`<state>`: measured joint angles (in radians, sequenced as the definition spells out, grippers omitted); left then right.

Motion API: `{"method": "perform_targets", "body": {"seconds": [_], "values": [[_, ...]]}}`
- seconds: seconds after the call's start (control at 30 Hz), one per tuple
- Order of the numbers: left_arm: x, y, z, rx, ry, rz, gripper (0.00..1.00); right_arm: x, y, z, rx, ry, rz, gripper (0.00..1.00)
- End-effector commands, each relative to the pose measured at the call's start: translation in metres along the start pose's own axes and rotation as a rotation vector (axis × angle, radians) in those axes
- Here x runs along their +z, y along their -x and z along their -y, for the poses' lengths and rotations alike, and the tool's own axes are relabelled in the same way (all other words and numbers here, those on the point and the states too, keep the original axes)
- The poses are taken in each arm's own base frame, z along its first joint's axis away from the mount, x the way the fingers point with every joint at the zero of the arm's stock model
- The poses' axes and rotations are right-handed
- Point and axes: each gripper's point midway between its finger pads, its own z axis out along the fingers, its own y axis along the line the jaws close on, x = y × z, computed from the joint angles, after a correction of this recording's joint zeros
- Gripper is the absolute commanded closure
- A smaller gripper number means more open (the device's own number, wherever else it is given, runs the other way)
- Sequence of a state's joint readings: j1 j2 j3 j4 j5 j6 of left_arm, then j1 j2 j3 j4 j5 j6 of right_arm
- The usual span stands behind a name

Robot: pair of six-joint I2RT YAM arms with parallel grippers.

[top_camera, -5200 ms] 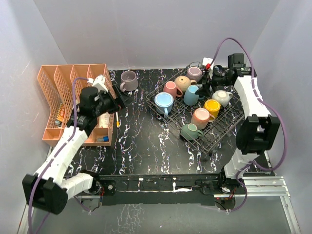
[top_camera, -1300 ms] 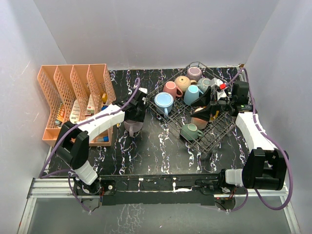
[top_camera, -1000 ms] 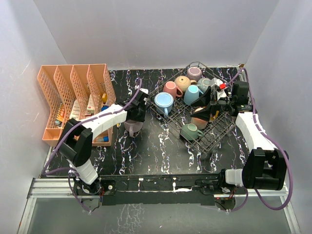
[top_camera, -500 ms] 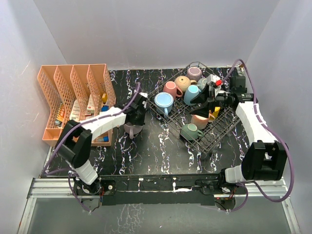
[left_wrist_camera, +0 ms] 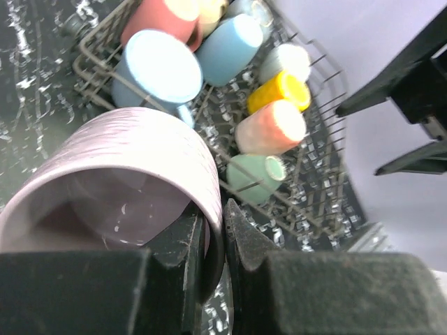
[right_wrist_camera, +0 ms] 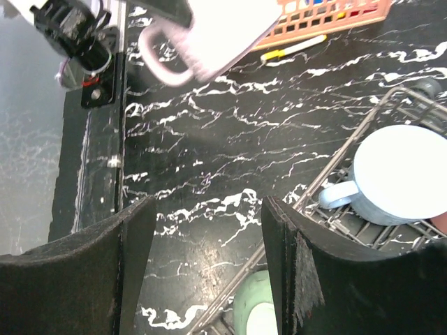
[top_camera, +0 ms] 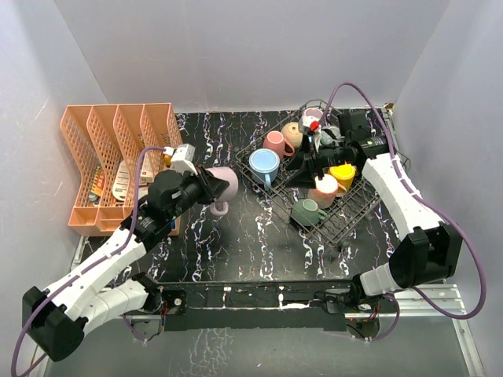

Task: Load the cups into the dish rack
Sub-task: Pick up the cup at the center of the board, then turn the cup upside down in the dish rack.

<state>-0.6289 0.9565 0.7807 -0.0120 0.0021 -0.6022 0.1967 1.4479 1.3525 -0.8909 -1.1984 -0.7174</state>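
Even, diffuse light is thrown from overhead across the glossy black tabletop, where only soft, faint shadows are cast. At the left wrist, the mauve cup and the left hand's fingers are rendered blurred, and cup rims in the rack are blown out. At the right wrist, the right hand's fingers are out of focus and the cup is streaked.

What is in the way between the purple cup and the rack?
Nothing lies between them. The left gripper holds the mauve cup just beside the dish rack. But the light blue cup fills the nearest corner, and the open right gripper hovers over the rack.
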Motion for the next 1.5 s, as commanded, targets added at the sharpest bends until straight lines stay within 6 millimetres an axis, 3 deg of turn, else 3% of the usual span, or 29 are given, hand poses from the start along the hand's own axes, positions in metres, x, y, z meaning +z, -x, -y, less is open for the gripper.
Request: {"method": "perform_targets", "body": {"seconds": [0.0,0.3,0.6,0.77,0.97,1.23,1.47], "values": [[-0.028,0.081,0.068,-0.129,-0.315,0.327,1.0,-0.012,0.067,0.001,-0.044,-0.094,0.098,0.37],[-0.058,0.143,0.127,-0.262,-0.675,0.576,1.0,-0.018,0.103,-0.029,0.051,0.003,0.186,0.38],[-0.082,0.183,0.166,-0.263,-0.911,0.719,1.0,-0.022,0.102,-0.058,0.108,0.014,0.265,0.38],[-0.089,0.194,0.174,-0.251,-0.975,0.786,1.0,-0.021,0.102,-0.063,0.206,0.019,0.33,0.36],[-0.09,0.202,0.182,-0.264,-1.032,0.827,1.0,-0.016,0.1,-0.05,0.383,-0.011,0.382,0.36],[-0.09,0.208,0.192,-0.292,-1.087,0.871,1.0,-0.006,0.122,-0.049,0.405,0.025,0.466,0.27],[-0.087,0.206,0.205,-0.316,-1.127,0.883,1.0,0.004,0.145,-0.042,0.434,0.066,0.52,0.27]]}}
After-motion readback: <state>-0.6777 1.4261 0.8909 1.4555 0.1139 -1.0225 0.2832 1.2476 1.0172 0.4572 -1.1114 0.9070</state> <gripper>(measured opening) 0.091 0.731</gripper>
